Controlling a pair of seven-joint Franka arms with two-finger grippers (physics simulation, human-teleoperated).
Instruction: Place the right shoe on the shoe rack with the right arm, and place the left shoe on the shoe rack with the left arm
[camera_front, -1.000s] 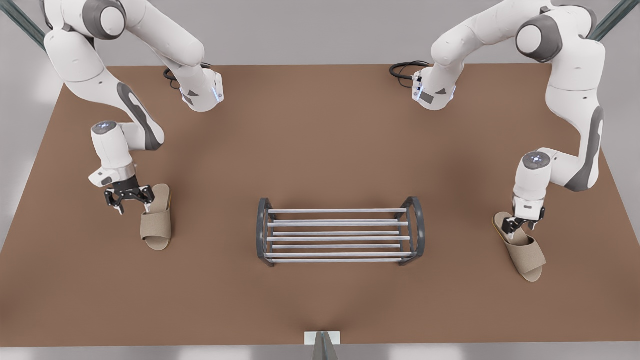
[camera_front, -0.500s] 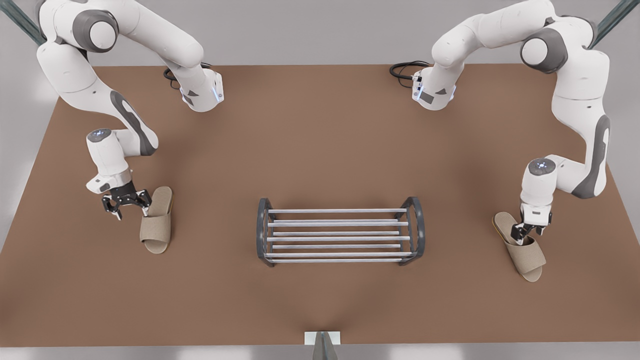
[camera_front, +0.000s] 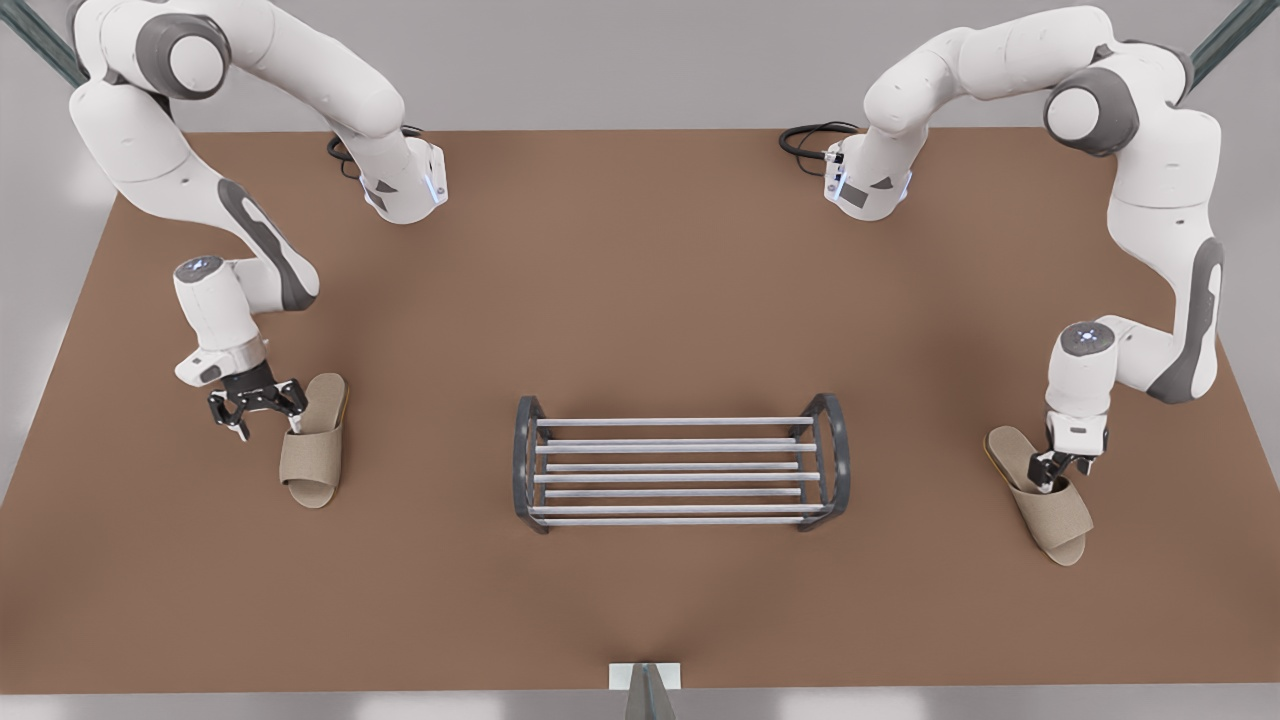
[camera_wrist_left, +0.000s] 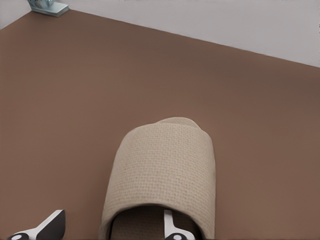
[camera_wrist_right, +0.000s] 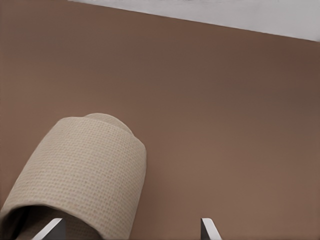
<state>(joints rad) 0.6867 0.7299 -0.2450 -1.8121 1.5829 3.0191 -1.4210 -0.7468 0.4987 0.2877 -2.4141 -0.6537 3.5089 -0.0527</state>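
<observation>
Front view is showing you the right gripper (camera_front: 265, 412) gaping astride the right shoe (camera_front: 312, 460). Your left gripper (camera_front: 1062, 474) is gaping astride the left shoe (camera_front: 1050, 512).

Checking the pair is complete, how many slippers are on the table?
2: the right shoe at the front view's left, by the right tool; the left shoe at the front view's right, the left tool at its strap.

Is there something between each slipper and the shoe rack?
Nothing visible: only bare table separates the right shoe and the left shoe from the shoe rack. The right gripper and the left gripper, open, each straddle a shoe's side.
</observation>
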